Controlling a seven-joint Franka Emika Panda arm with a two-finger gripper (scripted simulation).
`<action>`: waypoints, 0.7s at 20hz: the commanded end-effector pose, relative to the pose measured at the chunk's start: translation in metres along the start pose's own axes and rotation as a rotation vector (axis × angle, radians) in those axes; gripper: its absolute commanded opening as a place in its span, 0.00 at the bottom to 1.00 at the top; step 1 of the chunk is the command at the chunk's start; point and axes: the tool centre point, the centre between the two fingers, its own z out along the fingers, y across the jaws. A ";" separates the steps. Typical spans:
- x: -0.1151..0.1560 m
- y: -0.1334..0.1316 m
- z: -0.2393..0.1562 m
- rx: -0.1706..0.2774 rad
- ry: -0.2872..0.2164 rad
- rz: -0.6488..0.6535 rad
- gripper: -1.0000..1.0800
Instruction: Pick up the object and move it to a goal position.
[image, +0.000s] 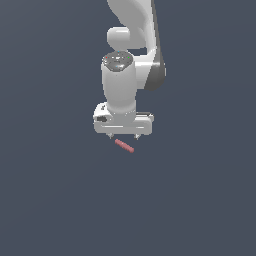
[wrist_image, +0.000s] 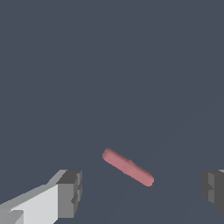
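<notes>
The object is a small red-pink stick (image: 124, 145) lying on the dark grey floor, slanted, just below the white gripper in the exterior view. My gripper (image: 124, 136) hangs above it, pointing down, with its fingers spread wide and nothing between them. In the wrist view the stick (wrist_image: 127, 167) lies between the two grey fingertips (wrist_image: 70, 192), apart from both, and the gripper (wrist_image: 142, 190) is open around that gap. The stick is shorter than the gap between the fingers.
The white arm (image: 131, 40) rises from the gripper toward the top of the exterior view. The plain dark grey floor (image: 50, 200) surrounds the stick on all sides.
</notes>
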 end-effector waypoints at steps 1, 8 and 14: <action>-0.001 0.001 0.003 -0.002 -0.002 -0.025 0.96; -0.008 0.004 0.019 -0.010 -0.009 -0.148 0.96; -0.017 0.008 0.039 -0.018 -0.018 -0.306 0.96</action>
